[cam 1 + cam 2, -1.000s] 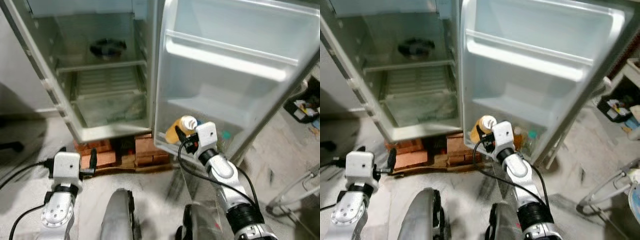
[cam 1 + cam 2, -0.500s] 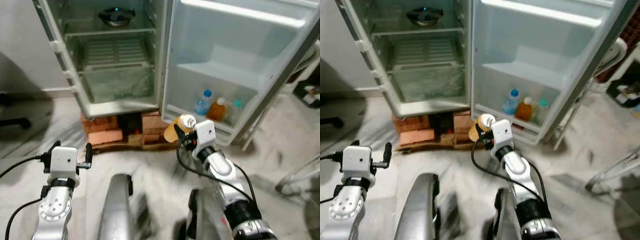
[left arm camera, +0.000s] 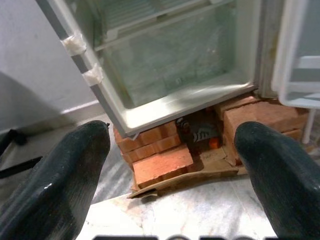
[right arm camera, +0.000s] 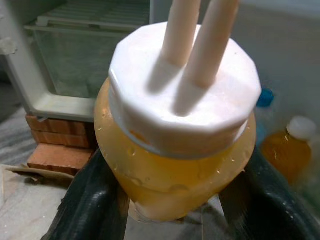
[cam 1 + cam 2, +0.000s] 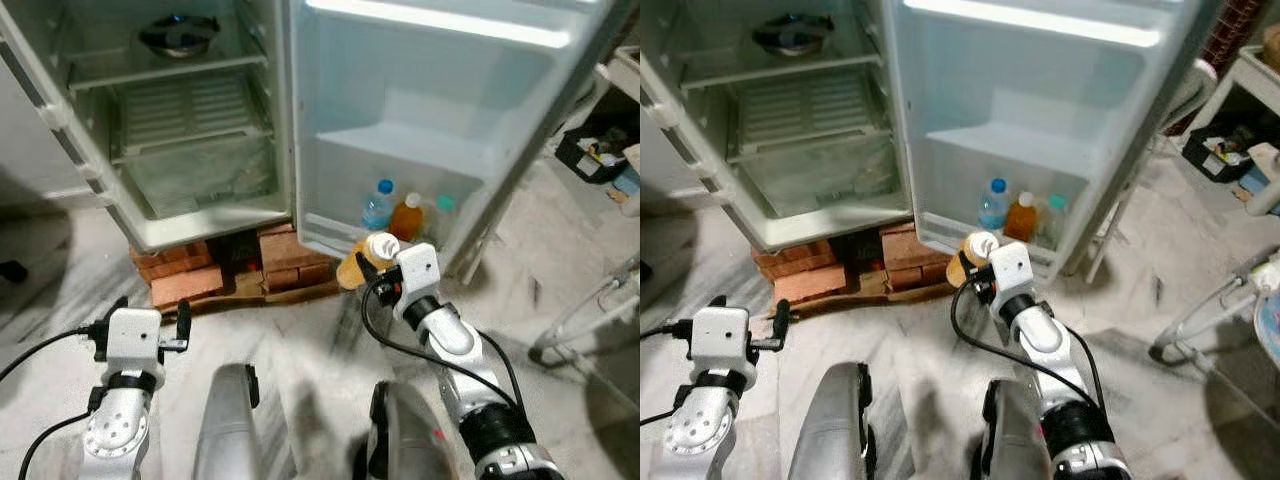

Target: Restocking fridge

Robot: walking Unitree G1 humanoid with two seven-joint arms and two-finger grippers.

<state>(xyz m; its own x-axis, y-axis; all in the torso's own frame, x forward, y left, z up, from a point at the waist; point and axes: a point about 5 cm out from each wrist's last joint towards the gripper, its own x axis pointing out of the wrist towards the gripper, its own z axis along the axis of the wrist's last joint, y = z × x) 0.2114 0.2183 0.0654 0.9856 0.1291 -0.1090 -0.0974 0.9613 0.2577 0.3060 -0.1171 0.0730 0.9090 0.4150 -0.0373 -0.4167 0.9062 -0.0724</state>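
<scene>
You see the fridge door's bottom shelf (image 5: 345, 228) carrying three bottles (image 5: 405, 214), and the fridge (image 5: 190, 215) standing on bricks (image 5: 185, 283).

Seemingly three door bottles (image 5: 405, 214), one held bottle (image 5: 362, 262).

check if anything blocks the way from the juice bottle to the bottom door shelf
Nothing visible does. The right claw holds the juice bottle just in front of the bottom door shelf, whose left part is free beside the three bottles already there.
</scene>
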